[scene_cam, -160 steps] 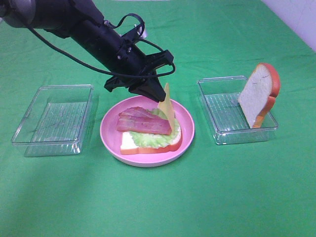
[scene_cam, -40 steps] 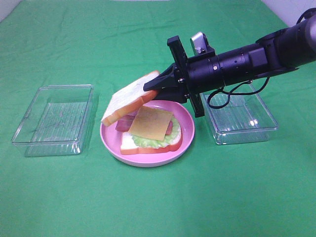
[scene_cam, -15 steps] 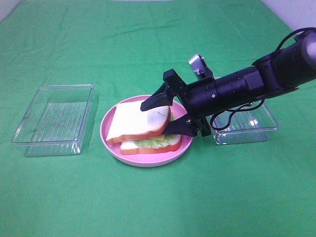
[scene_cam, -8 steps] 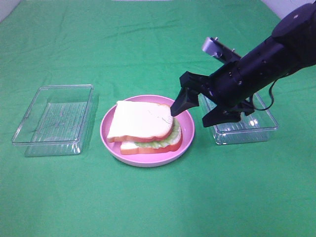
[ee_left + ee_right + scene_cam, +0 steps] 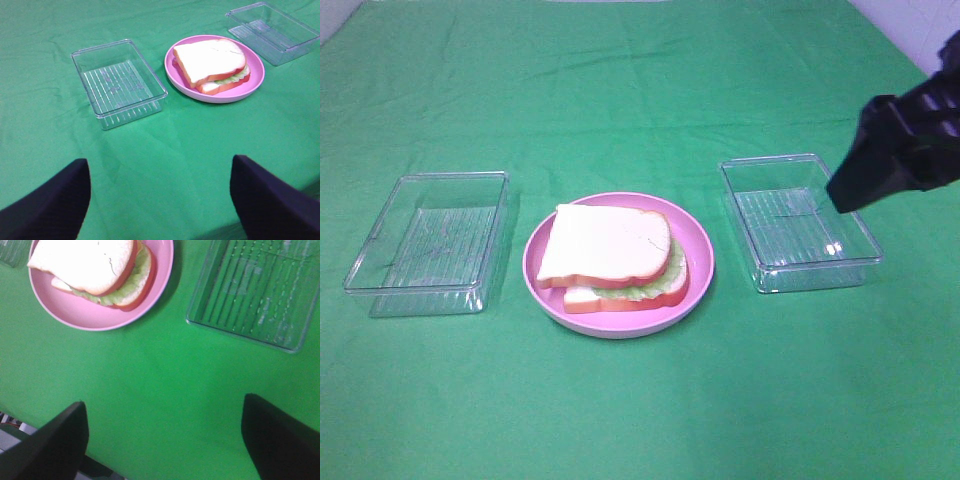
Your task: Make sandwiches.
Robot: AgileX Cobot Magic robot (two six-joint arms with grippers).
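Sandwich (image 5: 614,257) on pink plate (image 5: 700,262) — left pincer (image 5: 160,200), right pincer (image 5: 165,435) both spread apart

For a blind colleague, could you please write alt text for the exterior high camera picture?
A finished toy sandwich, white bread on top with green lettuce showing at the edge, lies on a pink plate on a green cloth. An empty clear container stands to its left and another to its right. The black right gripper is at the right edge.
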